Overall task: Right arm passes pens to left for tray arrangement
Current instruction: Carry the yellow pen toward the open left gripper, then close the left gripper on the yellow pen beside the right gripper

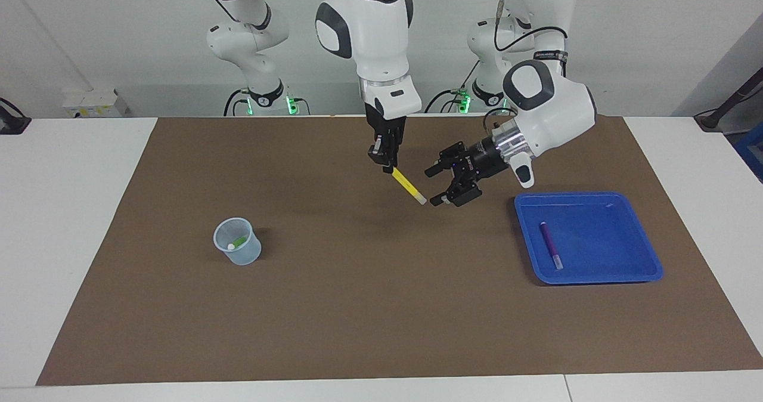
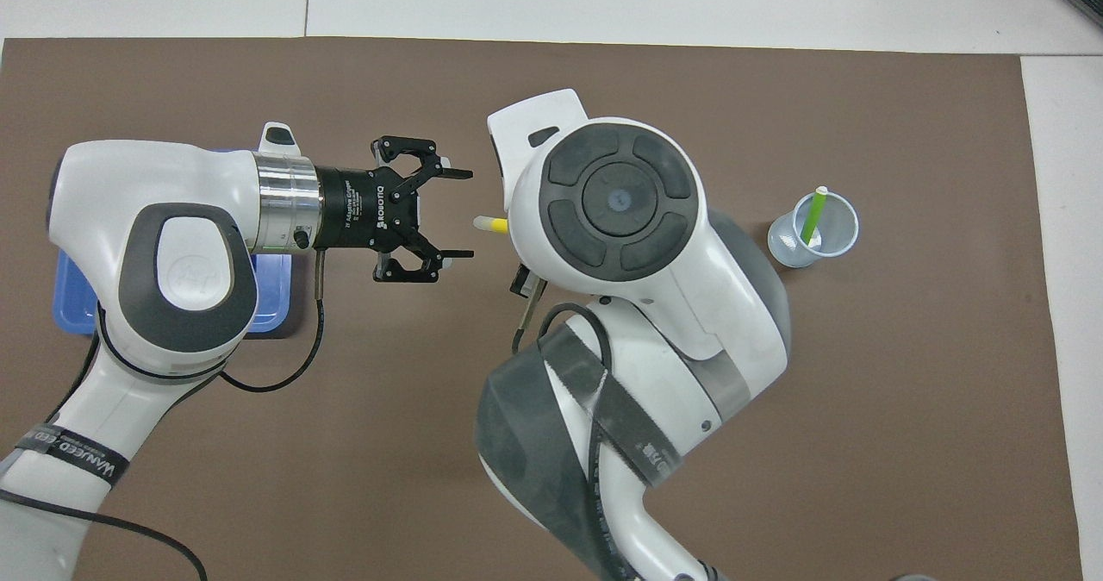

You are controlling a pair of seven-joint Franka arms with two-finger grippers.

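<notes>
- Two white jointed arms meet above the middle of the brown-matted worktop.
- At centre frame in the facing view, the right gripper is clamped on a slim yellow marker pen, which slants down, pale cap lowest.
- Just beside that cap, the left gripper slants downward, fingers spread apart, holding nothing.
- At lower right, a purple pen lies in the shallow glossy blue tray.
- At lower left, a green pen leans in the small translucent pale-blue cup.

mat bare mid-table | cup toward right arm's end | tray toward left arm's end
</notes>
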